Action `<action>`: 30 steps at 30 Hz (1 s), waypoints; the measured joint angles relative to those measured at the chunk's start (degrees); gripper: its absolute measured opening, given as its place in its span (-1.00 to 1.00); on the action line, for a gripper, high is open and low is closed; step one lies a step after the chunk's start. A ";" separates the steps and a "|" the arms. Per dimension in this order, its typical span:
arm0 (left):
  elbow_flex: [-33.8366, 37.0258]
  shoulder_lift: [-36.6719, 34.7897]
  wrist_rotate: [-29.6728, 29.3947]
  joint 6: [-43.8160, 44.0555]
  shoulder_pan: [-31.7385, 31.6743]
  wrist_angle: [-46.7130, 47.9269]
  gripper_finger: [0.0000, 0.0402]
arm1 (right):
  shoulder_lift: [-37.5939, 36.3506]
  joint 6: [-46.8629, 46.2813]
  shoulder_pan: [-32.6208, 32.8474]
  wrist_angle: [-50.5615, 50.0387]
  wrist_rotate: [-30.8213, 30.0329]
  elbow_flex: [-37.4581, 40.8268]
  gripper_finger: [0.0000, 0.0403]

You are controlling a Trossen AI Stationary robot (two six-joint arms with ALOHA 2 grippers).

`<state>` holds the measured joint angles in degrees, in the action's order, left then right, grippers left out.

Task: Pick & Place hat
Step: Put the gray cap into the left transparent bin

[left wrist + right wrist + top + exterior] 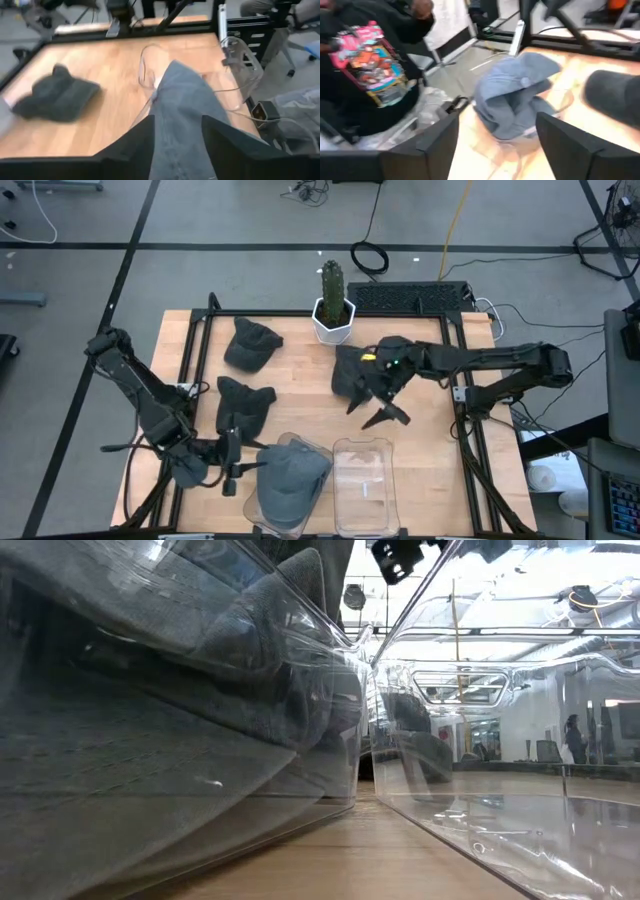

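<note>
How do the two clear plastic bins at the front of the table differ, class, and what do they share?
The left bin holds a grey hat that covers much of it; the right bin holds no hat. The left hand is beside the left bin; the right hand is near the right bin. Both are clear, stand side by side, and sit upright.

Grey-blue cap (pixel 292 478) in a clear plastic bin (pixel 268 515); second clear bin (pixel 364 480) beside it. 3 dark charcoal caps (pixel 250 344) (pixel 243 406) (pixel 357 370) on the light wooden tabletop (pixel 300 375) — black frame (pixel 196 340) around it. Green cactus (pixel 331 284) in a white pot (pixel 333 324). Black arms. Person's black shirt (pixel 370 65) — pink, teal and orange graphic print.
</note>
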<state>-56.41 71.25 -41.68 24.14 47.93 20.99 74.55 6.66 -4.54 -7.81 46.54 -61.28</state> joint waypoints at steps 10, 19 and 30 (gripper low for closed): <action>-0.91 -0.56 8.58 7.18 -2.96 4.10 -0.93 | -20.25 2.58 -0.28 -0.79 -6.32 8.18 -0.92; -0.87 6.88 11.63 32.43 -1.05 13.54 -0.99 | -36.23 1.51 1.66 9.75 -10.33 21.77 -0.98; -0.82 10.33 15.39 33.59 -4.15 13.88 -0.99 | -37.93 0.88 1.67 17.86 -13.50 29.60 -0.99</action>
<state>-57.23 81.58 -26.30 57.72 43.78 34.88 36.62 7.54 -2.87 10.05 33.04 -31.68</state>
